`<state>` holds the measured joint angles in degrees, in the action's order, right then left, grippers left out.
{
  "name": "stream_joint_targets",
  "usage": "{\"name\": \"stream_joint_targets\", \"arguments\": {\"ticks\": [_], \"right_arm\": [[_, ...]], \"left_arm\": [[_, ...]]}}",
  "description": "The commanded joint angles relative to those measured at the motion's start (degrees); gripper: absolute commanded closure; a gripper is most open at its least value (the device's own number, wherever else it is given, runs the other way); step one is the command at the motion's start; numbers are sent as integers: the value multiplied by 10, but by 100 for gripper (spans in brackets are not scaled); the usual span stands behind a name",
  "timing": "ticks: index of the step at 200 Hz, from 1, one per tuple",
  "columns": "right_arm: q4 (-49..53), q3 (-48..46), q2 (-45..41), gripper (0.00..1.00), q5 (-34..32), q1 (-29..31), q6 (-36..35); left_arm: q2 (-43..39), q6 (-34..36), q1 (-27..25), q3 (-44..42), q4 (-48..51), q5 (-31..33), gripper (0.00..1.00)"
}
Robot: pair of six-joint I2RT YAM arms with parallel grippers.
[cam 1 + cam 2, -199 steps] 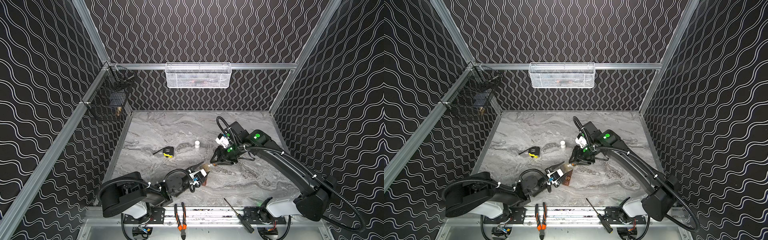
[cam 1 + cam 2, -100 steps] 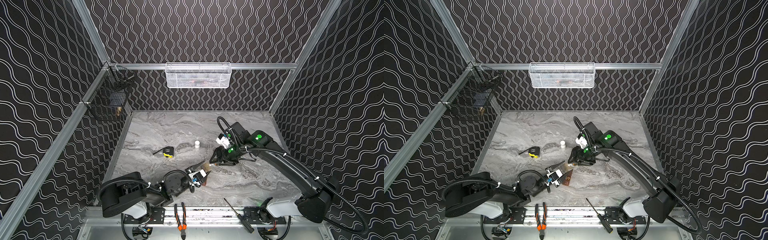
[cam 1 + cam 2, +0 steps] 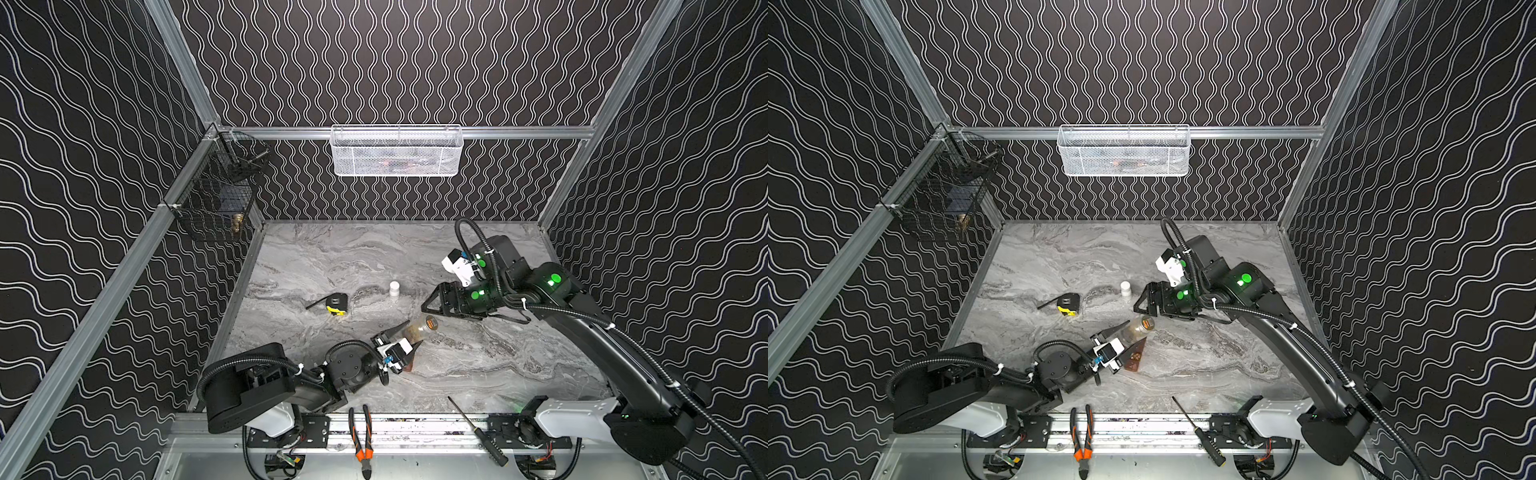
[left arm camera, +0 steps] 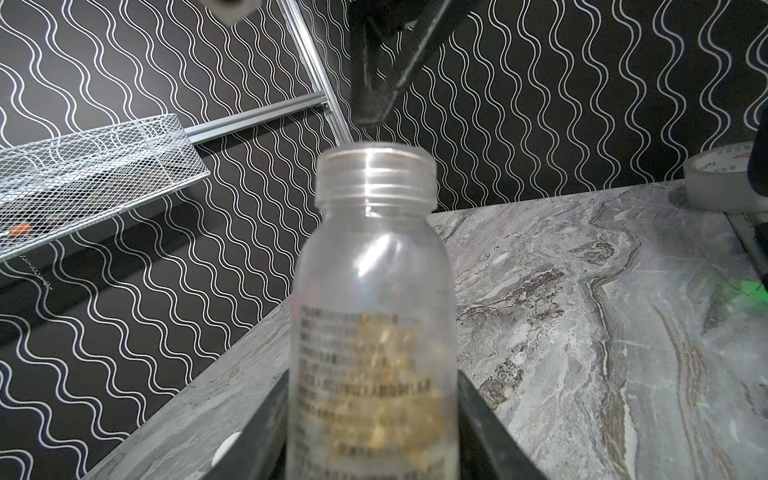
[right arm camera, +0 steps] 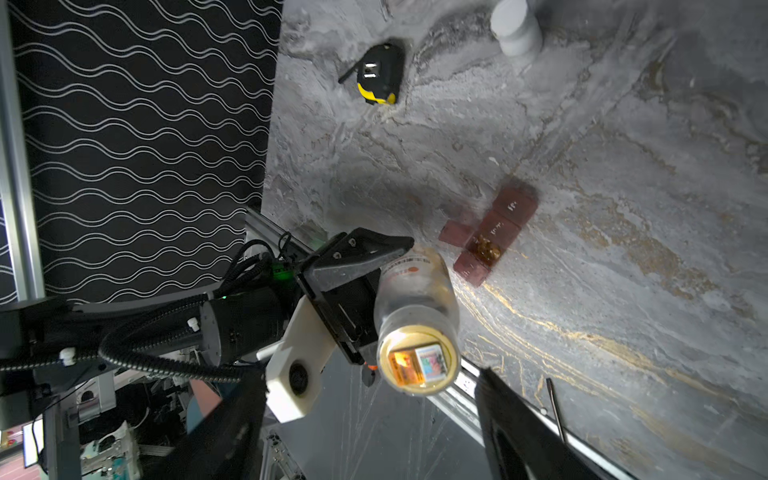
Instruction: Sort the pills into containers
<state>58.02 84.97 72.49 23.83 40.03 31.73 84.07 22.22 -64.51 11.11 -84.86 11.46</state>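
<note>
My left gripper (image 3: 409, 336) (image 4: 374, 436) is shut on a clear pill bottle (image 3: 420, 328) (image 4: 374, 249), holding it tilted with its uncapped mouth (image 5: 417, 361) up and to the right. Yellowish pills (image 4: 374, 374) fill its lower part. The containers (image 5: 494, 232) (image 3: 1133, 357), a reddish-brown strip, lie on the table just beside the bottle. One compartment is open and holds a few amber pills (image 5: 486, 247). My right gripper (image 3: 432, 301) (image 5: 370, 436) hangs open just above the bottle mouth, holding nothing.
A small white cap-like cylinder (image 3: 394, 289) and a black-and-yellow tape measure (image 3: 337, 303) stand behind the bottle. Pliers (image 3: 360, 436) and a screwdriver (image 3: 478, 432) lie on the front rail. A tape roll (image 4: 715, 183) sits on the table near the wall. Wire baskets (image 3: 397, 151) hang on the walls.
The right gripper's jaws have spread wide and it has drawn slightly back from the bottle mouth. The left gripper keeps the bottle in the same place.
</note>
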Motion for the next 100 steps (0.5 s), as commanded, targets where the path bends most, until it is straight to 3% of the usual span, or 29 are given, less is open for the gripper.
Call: {"name": "stream_joint_targets", "arguments": {"ticks": [1, 25, 65, 78, 100], "right_arm": [[-66, -28, -26, 21, -34, 0, -63], [-208, -149, -115, 26, -36, 0, -158], [-537, -411, -330, 28, 51, 0, -280], [-562, -446, -356, 22, 74, 0, -304], [-544, -449, -332, 20, 104, 1, -327]], "left_arm": [[-5, -8, 0, -2, -37, -6, 100], [-19, -14, 0, -10, -37, -10, 100], [-75, -36, 0, -35, 0, -23, 100], [-102, -41, 0, -37, 28, -28, 100], [-140, -45, 0, -37, 71, -35, 100]]}}
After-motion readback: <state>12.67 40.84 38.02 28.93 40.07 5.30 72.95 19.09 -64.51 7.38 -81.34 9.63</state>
